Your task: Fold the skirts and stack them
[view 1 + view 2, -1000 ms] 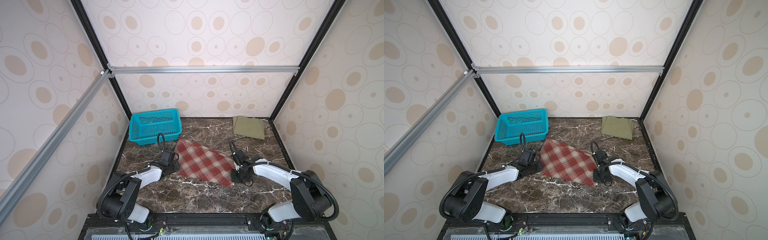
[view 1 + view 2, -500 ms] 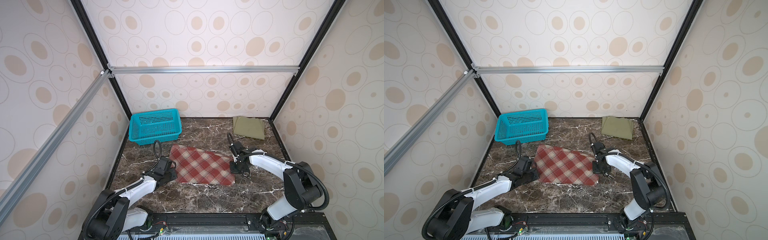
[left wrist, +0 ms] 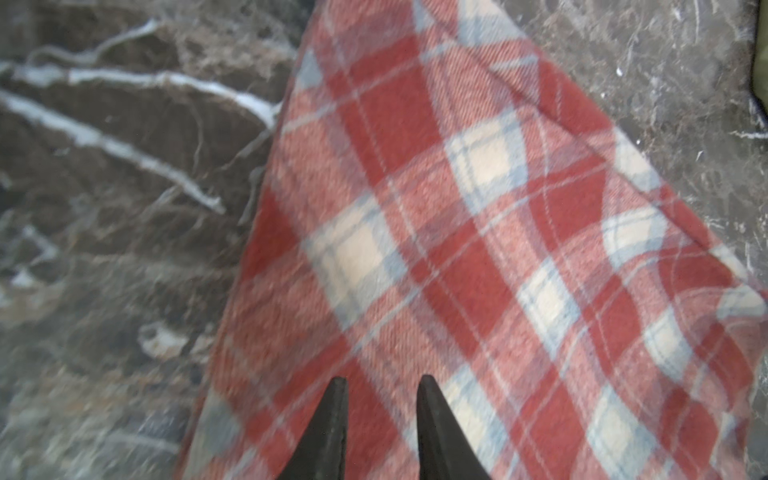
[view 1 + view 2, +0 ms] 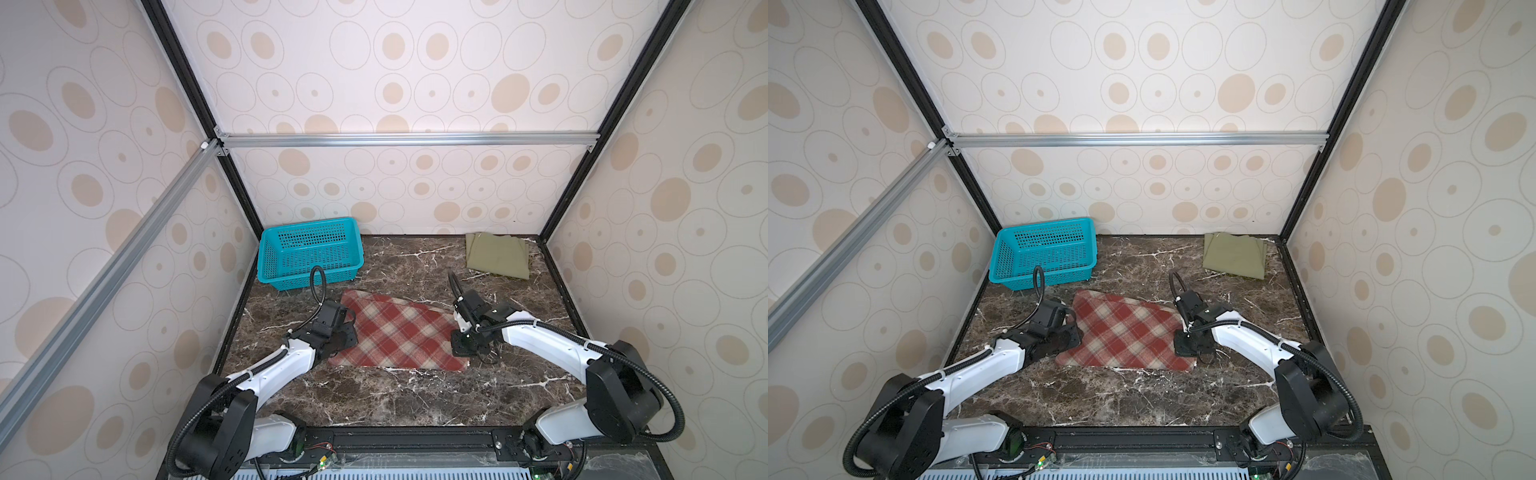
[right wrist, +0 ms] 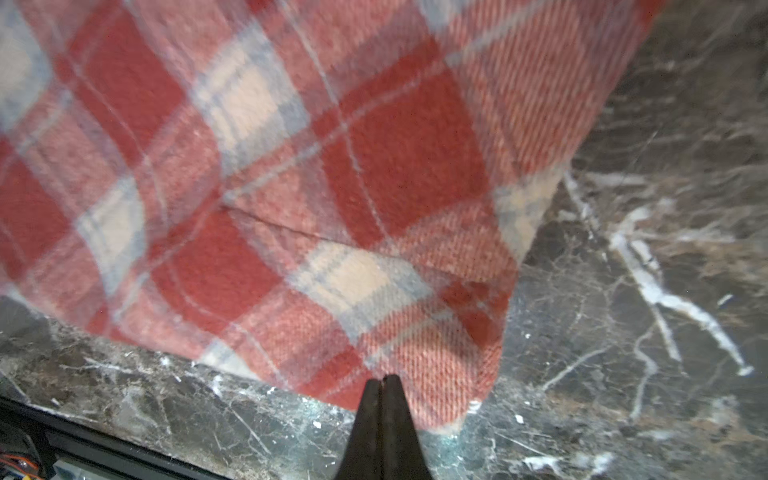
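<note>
The red-and-cream plaid skirt [image 4: 399, 332] [image 4: 1125, 332] lies flat in the middle of the marble table. My left gripper [image 4: 349, 334] [image 3: 380, 378] is low at its left edge, fingers a little apart above the plaid cloth [image 3: 457, 208] with nothing between them. My right gripper [image 4: 460, 349] [image 5: 382, 377] is shut, its tips a little above the hem near the skirt's front right corner [image 5: 436, 374], and no cloth shows between the jaws. The olive-green skirt [image 4: 496, 255] [image 4: 1233, 255] lies folded at the back right, apart from both grippers.
A teal perforated basket [image 4: 307, 274] [image 4: 1042, 272] stands at the back left, just behind the left arm's cable. Black frame posts and patterned walls close in the table [image 4: 415, 399] on three sides. Bare marble lies in front of the plaid skirt.
The plaid skirt has swung from a diagonal lie to square with the table, its left side drawn forward with my left gripper. Its front right corner stayed by the right gripper.
</note>
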